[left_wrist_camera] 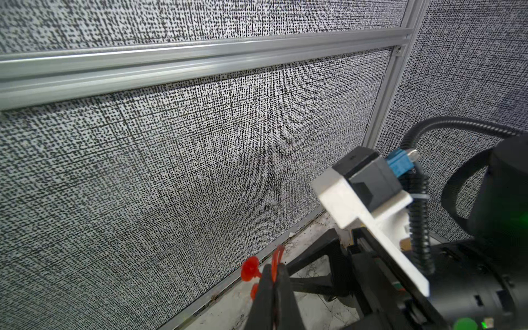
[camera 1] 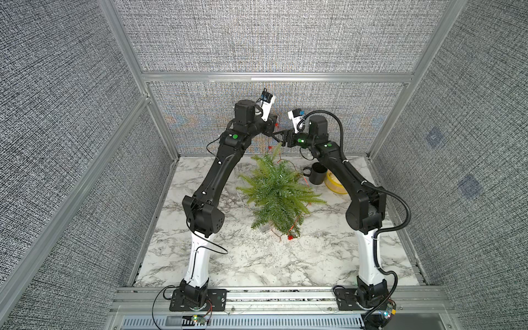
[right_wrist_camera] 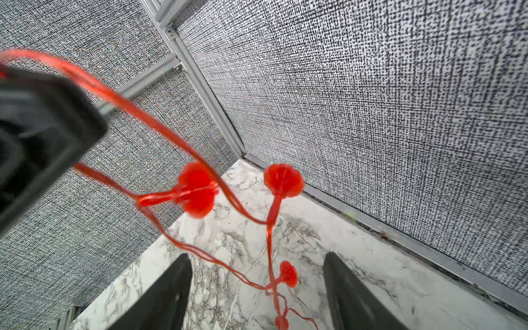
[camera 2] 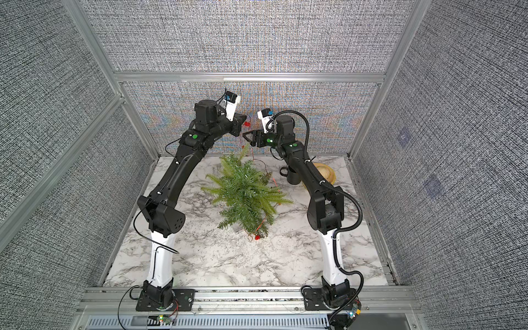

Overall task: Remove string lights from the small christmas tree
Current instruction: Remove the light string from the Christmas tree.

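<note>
Red string lights [right_wrist_camera: 197, 190], clamped in left tool [left_wrist_camera: 274, 271], dangle within spread-apart right tool [right_wrist_camera: 257, 260].

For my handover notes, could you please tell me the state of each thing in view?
left pincer: shut on the string lights.
right pincer: open, astride the hanging wire.
string lights: partly lifted, rest tangled in branches.
small christmas tree: standing, wire in its branches.
black mug: upright.
yellow bowl: partly hidden behind the right arm.

The marble table [camera 1: 257, 265] bears the small christmas tree [camera 1: 278, 194], a black mug [camera 1: 317, 174] and — just beside it — a yellow bowl [camera 1: 335, 185].
</note>
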Motion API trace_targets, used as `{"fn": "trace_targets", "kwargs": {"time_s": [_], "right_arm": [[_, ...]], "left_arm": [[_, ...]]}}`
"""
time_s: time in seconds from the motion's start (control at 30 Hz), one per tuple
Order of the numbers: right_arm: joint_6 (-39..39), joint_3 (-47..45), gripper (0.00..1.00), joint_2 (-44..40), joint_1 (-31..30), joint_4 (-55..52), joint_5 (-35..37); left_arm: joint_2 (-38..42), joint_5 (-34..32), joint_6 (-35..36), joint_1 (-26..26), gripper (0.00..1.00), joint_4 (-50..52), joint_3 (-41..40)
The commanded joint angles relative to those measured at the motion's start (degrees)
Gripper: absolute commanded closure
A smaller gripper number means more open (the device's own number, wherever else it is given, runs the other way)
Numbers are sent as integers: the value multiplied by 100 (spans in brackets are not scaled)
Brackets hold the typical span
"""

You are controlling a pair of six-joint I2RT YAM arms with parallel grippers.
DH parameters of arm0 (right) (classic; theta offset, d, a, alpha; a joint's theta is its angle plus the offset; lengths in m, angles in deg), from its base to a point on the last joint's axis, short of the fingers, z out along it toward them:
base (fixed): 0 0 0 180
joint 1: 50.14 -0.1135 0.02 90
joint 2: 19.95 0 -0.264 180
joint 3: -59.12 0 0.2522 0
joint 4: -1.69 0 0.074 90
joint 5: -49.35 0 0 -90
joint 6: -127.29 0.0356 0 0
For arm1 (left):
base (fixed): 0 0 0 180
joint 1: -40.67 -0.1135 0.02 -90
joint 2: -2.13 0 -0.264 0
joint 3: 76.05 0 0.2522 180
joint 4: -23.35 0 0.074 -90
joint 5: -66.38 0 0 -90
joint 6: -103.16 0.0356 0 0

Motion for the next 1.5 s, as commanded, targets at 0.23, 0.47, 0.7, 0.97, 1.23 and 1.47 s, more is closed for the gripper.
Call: {"fn": "trace_targets", "kwargs": {"time_s": [0.23, 0.47, 0.7, 0.97, 1.23, 1.47], "right_arm": [[-284, 257, 56, 25, 155, -413, 375], [-291, 172, 95, -213, 444, -410, 395], [-451, 20, 100, -512, 556, -484, 371], [-704, -55, 100, -988, 647, -694, 463], [-983, -99, 100, -1464, 727, -1013, 677], [-1046, -161, 100, -1854, 763, -1013, 770]], "left_arm": [[188, -127, 169, 41, 100, -123, 80], [218, -86, 145, 49, 100, -168, 80], [212, -198, 216, 46, 100, -104, 72], [213, -308, 223, 48, 100, -86, 71], [230, -360, 180, 48, 100, -72, -79], [329, -232, 137, 51, 100, -74, -221]]}}
